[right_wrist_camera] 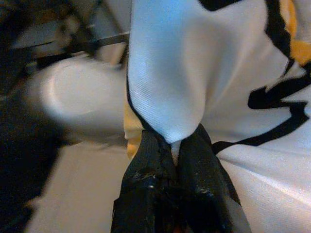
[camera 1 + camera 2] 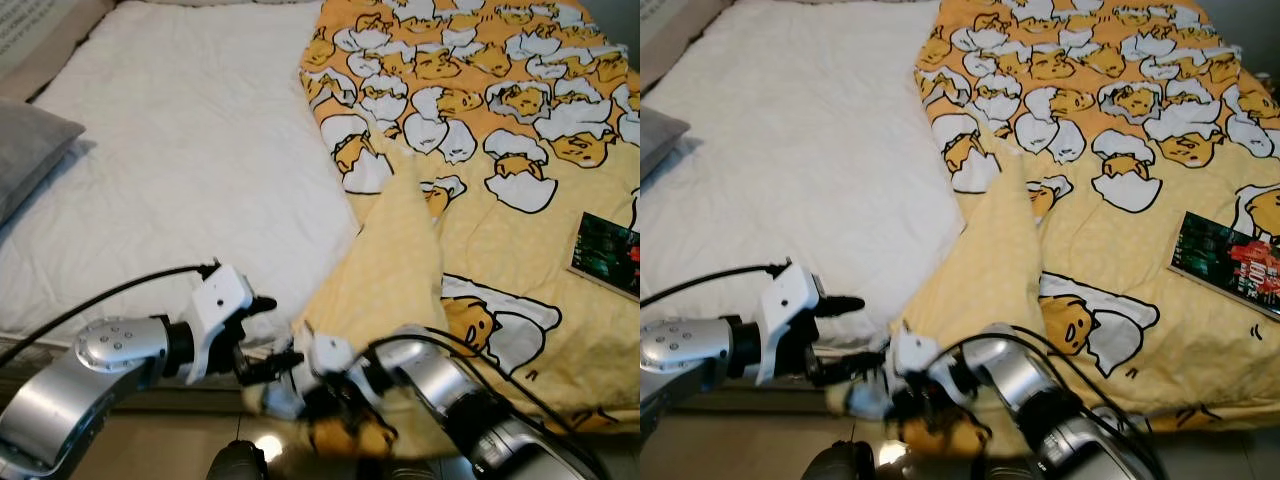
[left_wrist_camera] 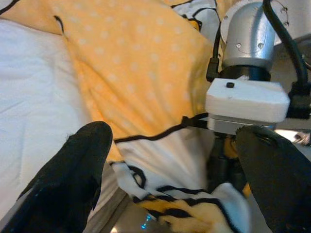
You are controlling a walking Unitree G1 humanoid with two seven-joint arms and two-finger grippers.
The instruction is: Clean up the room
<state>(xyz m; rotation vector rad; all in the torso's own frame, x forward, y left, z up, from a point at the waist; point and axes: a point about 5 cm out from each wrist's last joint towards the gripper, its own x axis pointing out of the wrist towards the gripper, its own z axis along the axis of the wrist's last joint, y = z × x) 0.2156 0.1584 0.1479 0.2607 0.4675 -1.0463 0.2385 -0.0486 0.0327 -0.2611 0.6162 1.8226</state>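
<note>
A yellow blanket [image 2: 480, 150] printed with white egg cartoons covers the right half of the bed, its near left corner folded back and hanging over the bed's front edge. My right gripper [image 1: 176, 145] is shut on that hanging corner [image 2: 330, 425], pinching white cloth between its fingertips. My left gripper [image 3: 175, 160] is open just left of the corner, its two black fingers [image 3: 73, 170] spread wide on either side of the cloth. Both arms meet low at the bed's front edge [image 2: 270, 365].
The white mattress sheet [image 2: 190, 150] is bare on the left half. A grey pillow [image 2: 25, 150] lies at the far left. A dark book [image 2: 1230, 262] rests on the blanket at the right. Shiny floor [image 2: 180, 445] lies below the bed.
</note>
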